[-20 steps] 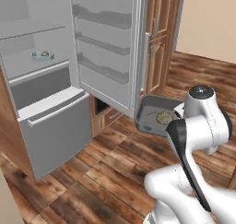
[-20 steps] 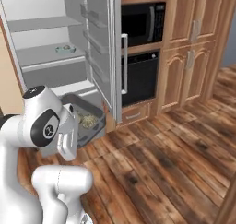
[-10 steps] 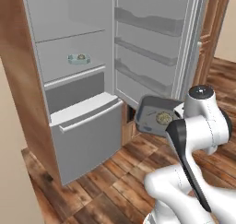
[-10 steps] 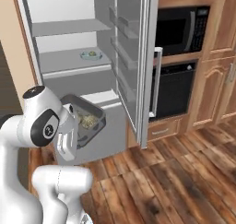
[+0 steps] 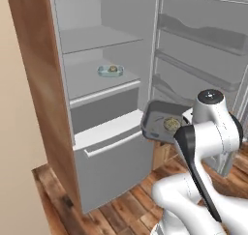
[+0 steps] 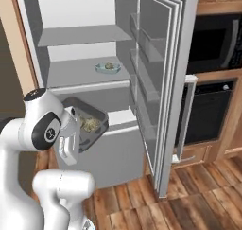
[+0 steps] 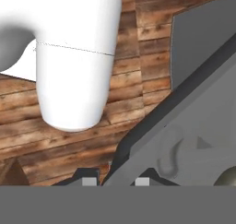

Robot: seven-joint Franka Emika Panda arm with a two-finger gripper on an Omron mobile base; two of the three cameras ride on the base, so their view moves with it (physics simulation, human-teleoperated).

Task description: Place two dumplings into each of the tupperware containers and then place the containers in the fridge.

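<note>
Nearest, the gripper was clamped on the rim of the dark grey container, carried in the air before the open fridge. The dumplings lay loose inside it. I judged the tub stiff and light, though held by one edge it would tip readily and let the lumps roll; the flared rim was the sensible place to hold it. Below was a wood plank floor. Further in, the small pale blue container sat on a middle shelf with dumplings in it. To the right stood a built-in oven.
</note>
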